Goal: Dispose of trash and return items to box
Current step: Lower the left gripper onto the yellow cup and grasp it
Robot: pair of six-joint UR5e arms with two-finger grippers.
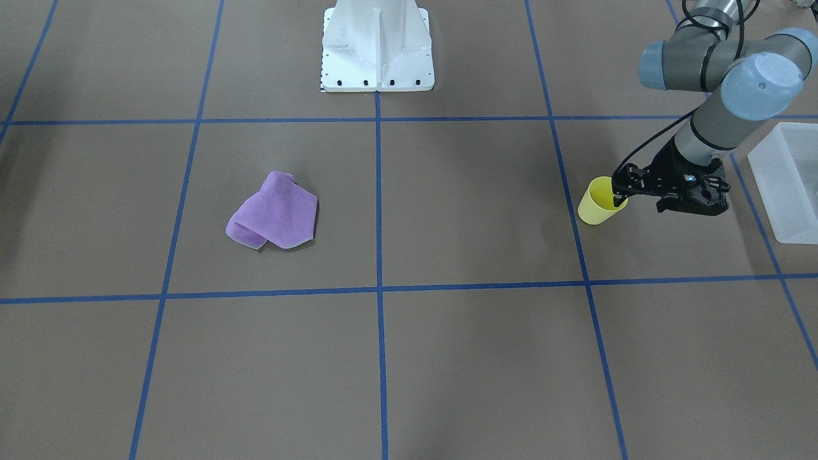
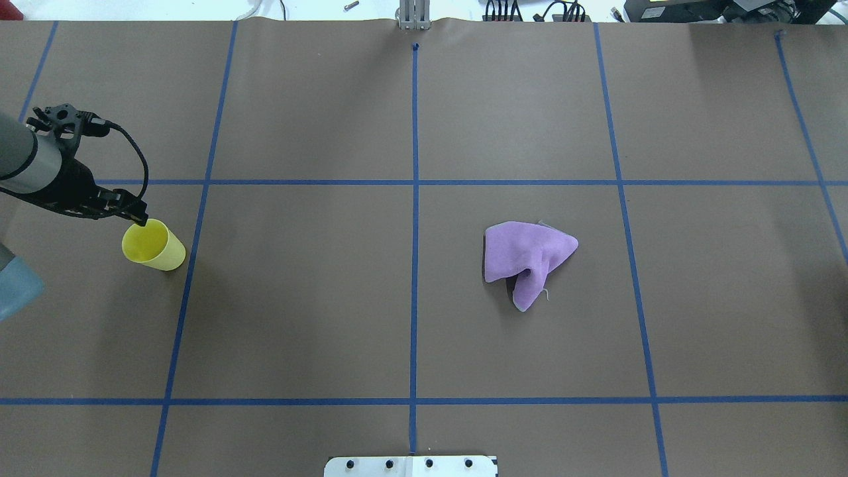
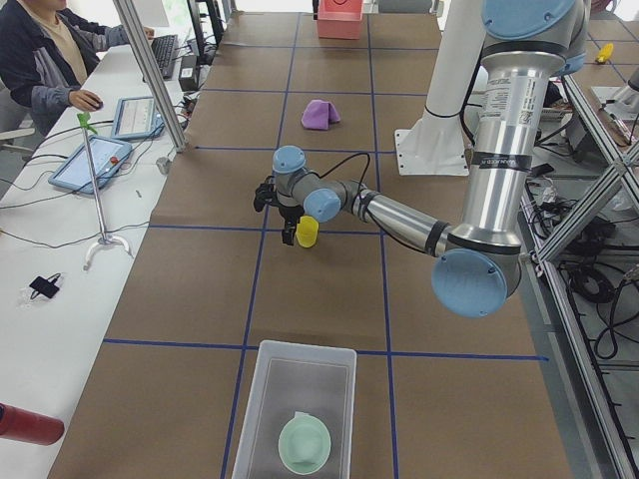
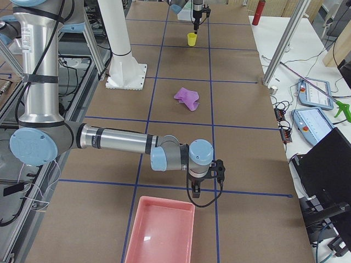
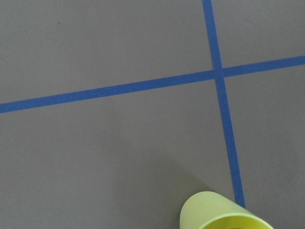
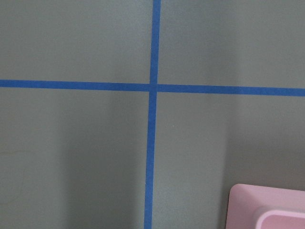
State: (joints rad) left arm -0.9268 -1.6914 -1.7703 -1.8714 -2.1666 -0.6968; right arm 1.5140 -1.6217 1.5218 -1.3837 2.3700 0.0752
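Note:
The yellow cup (image 1: 599,204) stands upright on the table below my left gripper (image 1: 618,193), which is still open but closing. It also shows in the overhead view, cup (image 2: 156,246) below gripper (image 2: 137,216), and at the bottom of the left wrist view (image 5: 221,212). The mint-green bowl (image 3: 305,443) lies inside the frosted-white box (image 3: 300,384), which also shows at the front view's right edge (image 1: 789,191). My right gripper (image 4: 196,189) hovers low over the table near a pink tray; I cannot tell whether it is open.
A crumpled purple cloth (image 2: 527,257) lies right of the table's centre line in the overhead view. A pink tray (image 4: 160,233) sits at the table end on my right. The white robot base (image 1: 377,51) stands at the near edge.

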